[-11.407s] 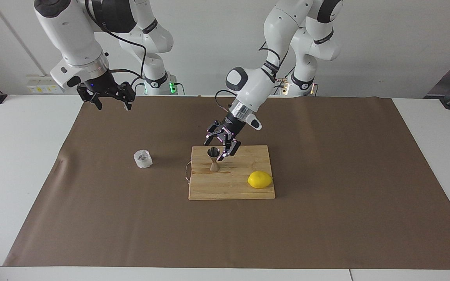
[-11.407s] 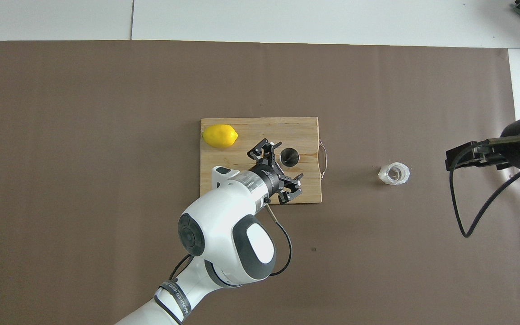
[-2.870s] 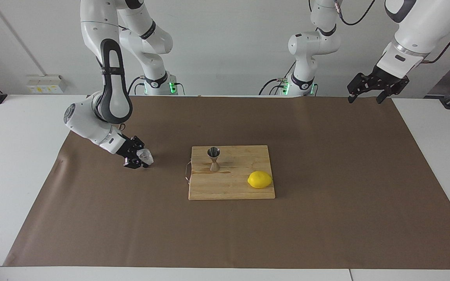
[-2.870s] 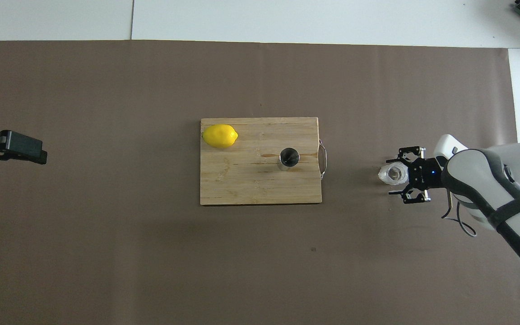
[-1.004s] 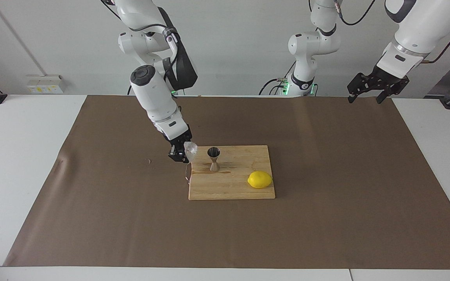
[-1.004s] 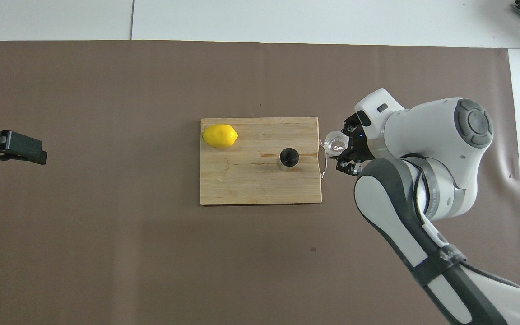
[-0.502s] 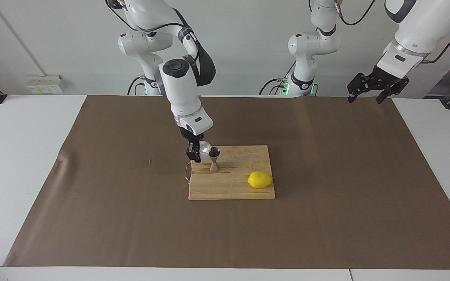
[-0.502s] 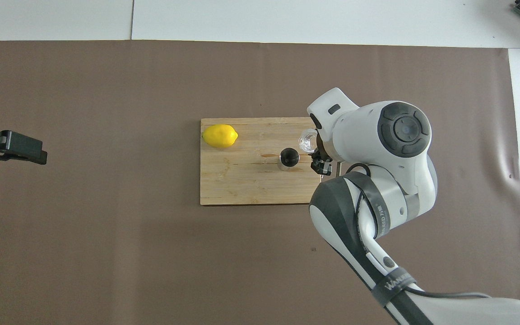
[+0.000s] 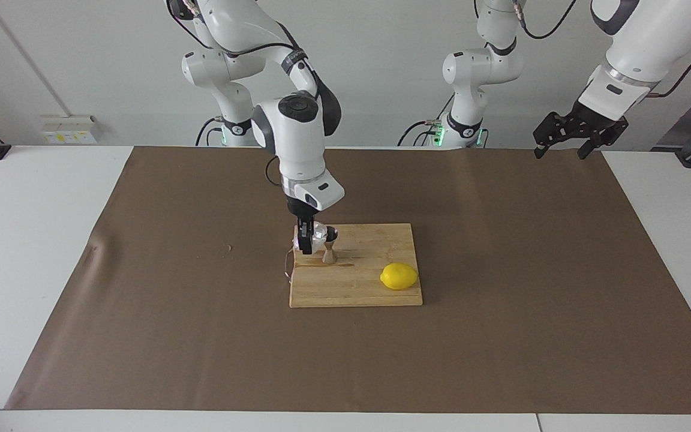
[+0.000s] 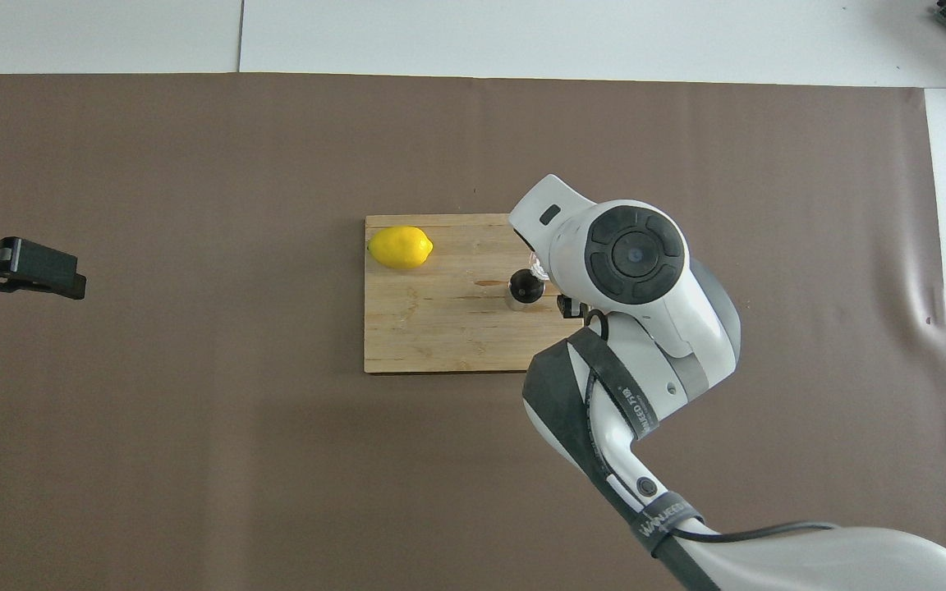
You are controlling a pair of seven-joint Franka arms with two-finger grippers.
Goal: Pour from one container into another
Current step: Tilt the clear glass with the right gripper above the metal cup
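Right hand [image 9: 308,239] clamps tilted glass tumbler [image 9: 319,232] at jigger [image 9: 329,244] rim; pour begun, further tilt needed. Left hand [image 9: 563,137] open, waiting.

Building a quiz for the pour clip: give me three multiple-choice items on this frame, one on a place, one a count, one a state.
1. Where does the steel jigger stand?
A. on the wooden board
B. on the brown paper
C. on the lemon

2. How many lemons are in view?
A. none
B. one
C. three

3. What is the right gripper doing?
A. waiting open
B. shut on the glass tumbler
C. gripping the lemon

Key: 1 A, the jigger's base rests on the board. 2 B, a single lemon lies on the board. 3 B, the tumbler sits between its fingers beside the jigger's mouth; the left gripper waits, open, over the table's edge.
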